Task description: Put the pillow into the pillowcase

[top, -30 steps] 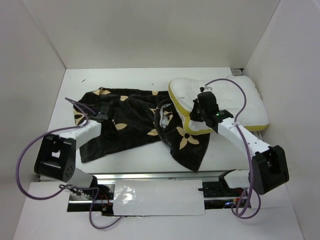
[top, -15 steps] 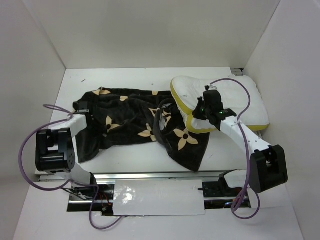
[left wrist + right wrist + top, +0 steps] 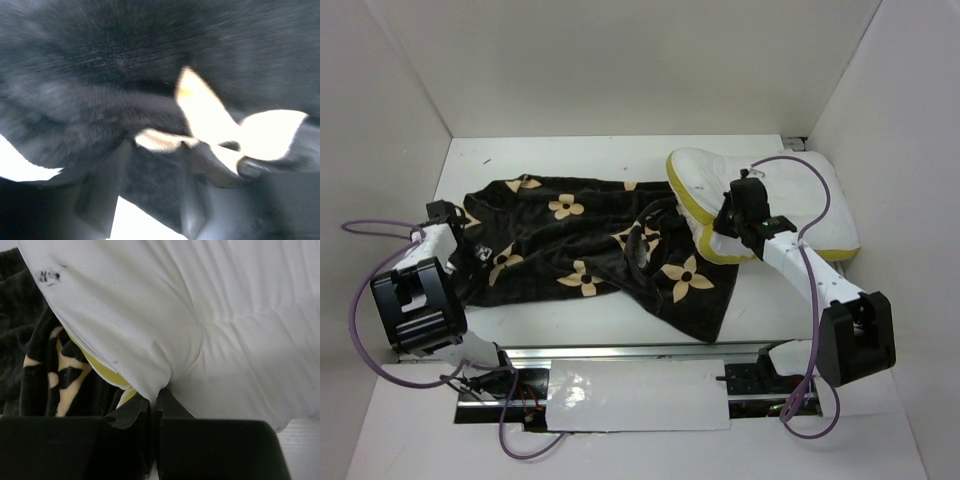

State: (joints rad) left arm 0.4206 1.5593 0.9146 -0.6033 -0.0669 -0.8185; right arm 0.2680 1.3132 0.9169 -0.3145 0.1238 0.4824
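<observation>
And the left tool [image 3: 442, 212] swung out toward the bench's [image 3: 620, 150] left edge, dragging the pillowcase [image 3: 570, 250] along. The bunched folds spread flatter and wider! Its jaws parted on the way. The right tool [image 3: 728, 222] nudged the pillow [image 3: 810, 200] slightly toward the far right corner.

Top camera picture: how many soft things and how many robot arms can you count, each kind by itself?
Plump white pillow with a yellow piping seam: 1
Floppy black-brown plush pillowcase with tan flowers: 1
White and black robot arms: 2, the left arm and the right arm
Total: 4
</observation>
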